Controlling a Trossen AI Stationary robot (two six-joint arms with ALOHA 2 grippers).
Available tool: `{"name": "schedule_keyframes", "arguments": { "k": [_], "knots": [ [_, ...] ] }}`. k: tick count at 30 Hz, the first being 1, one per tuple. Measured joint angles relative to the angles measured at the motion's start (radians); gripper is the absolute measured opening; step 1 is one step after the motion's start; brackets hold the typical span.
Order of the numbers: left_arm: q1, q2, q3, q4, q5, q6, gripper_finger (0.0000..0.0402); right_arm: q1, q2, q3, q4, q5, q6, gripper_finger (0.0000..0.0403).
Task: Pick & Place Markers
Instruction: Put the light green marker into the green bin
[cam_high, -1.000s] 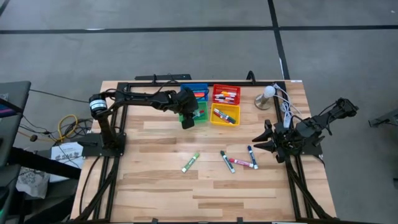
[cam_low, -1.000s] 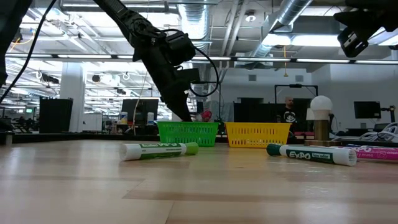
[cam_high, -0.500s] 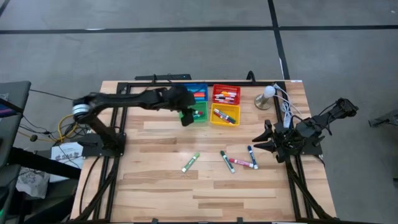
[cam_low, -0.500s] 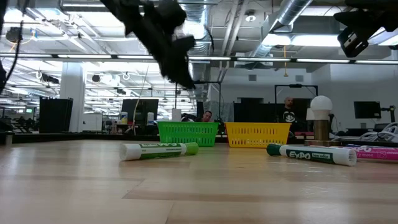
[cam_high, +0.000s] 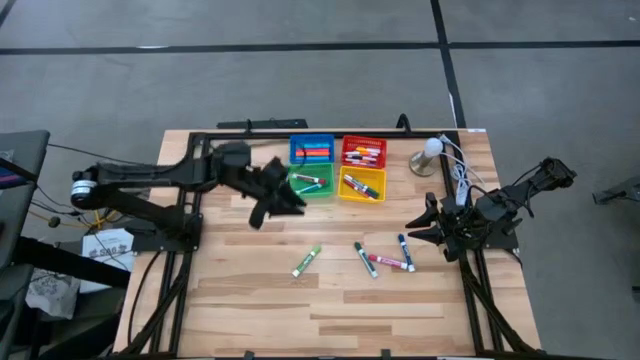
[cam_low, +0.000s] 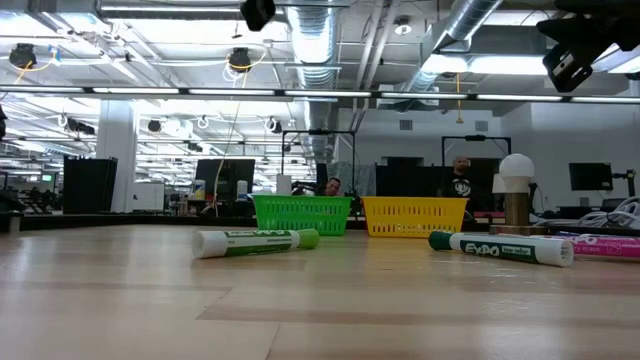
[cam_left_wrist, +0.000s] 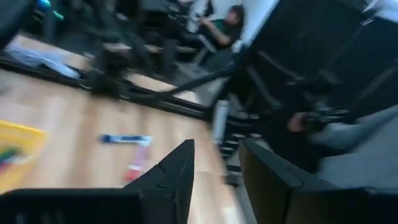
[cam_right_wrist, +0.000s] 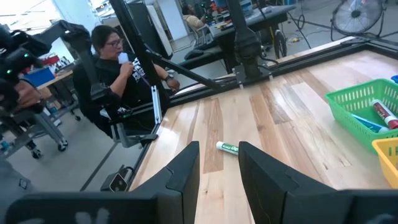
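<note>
Several markers lie flat on the wooden table: a green one (cam_high: 306, 260), a dark one (cam_high: 365, 259), a pink one (cam_high: 388, 262) and a blue one (cam_high: 405, 252). More markers lie in the coloured bins; two are in the green bin (cam_high: 312, 182). My left gripper (cam_high: 290, 203) hangs high over the table, just left of the green bin. It is open, with nothing between its fingers (cam_left_wrist: 180, 177). My right gripper (cam_high: 418, 226) waits at the table's right edge, open and empty (cam_right_wrist: 217, 168).
Blue (cam_high: 312, 150), red (cam_high: 363, 152) and yellow (cam_high: 361, 186) bins stand with the green one at the far middle. A lamp (cam_high: 428, 155) with cables stands at the far right. People sit beyond the table. Bare wood lies at the near side.
My left gripper has risen from inside the green bin, out of the top of the low view. It has drawn back toward the table's left and near edges and tipped from pointing down to almost level. A marker lies in the green bin where it stood.
</note>
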Motion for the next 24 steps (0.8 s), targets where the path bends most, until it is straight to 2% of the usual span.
{"name": "schedule_keyframes", "arguments": {
  "k": [2, 4, 9, 14, 18, 24],
  "knots": [
    [-0.056, -0.008, -0.020, 0.026, -0.022, -0.086, 0.0123, 0.000, 0.000, 0.000, 0.000, 0.000, 0.000, 0.0102],
    [-0.128, -0.004, -0.028, 0.030, -0.103, -0.163, 0.0122, 0.000, 0.000, 0.000, 0.000, 0.000, 0.000, 0.0102],
    [-0.342, 0.062, -0.029, 0.027, -0.405, -0.223, 0.0128, 0.000, 0.000, 0.000, -0.003, 0.000, 0.000, 0.0102],
    [-0.485, 0.169, -0.029, 0.027, -0.664, -0.375, 0.0140, 0.000, 0.000, 0.000, -0.003, 0.000, 0.000, 0.0102],
    [-0.554, 0.262, -0.029, 0.035, -0.742, -0.528, 0.0153, 0.000, 0.000, 0.000, -0.006, 0.000, 0.000, 0.0102],
    [-0.609, 0.368, -0.029, 0.048, -0.762, -0.740, 0.0160, 0.000, 0.000, 0.000, -0.007, 0.000, 0.000, 0.0102]
  ]
}}
